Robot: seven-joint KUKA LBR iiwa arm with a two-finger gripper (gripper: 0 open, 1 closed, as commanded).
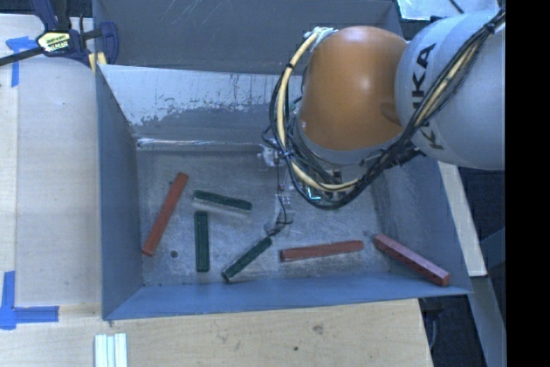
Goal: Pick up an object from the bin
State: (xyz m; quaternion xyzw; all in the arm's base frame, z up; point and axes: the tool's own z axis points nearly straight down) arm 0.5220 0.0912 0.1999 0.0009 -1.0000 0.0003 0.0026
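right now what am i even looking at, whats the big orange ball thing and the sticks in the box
This is one photo, taken from above and slightly to one side. The big silver shape is a robot arm reaching in from the right. The orange dome is a cover on its wrist, ringed by cables. Under it hangs the small gripper, close to the upper end of a slanted dark green stick. The grey metal bin also holds an orange stick at the left, two more dark green sticks, a reddish-brown stick and a dark red stick at the right. Whether the gripper holds anything cannot be told.
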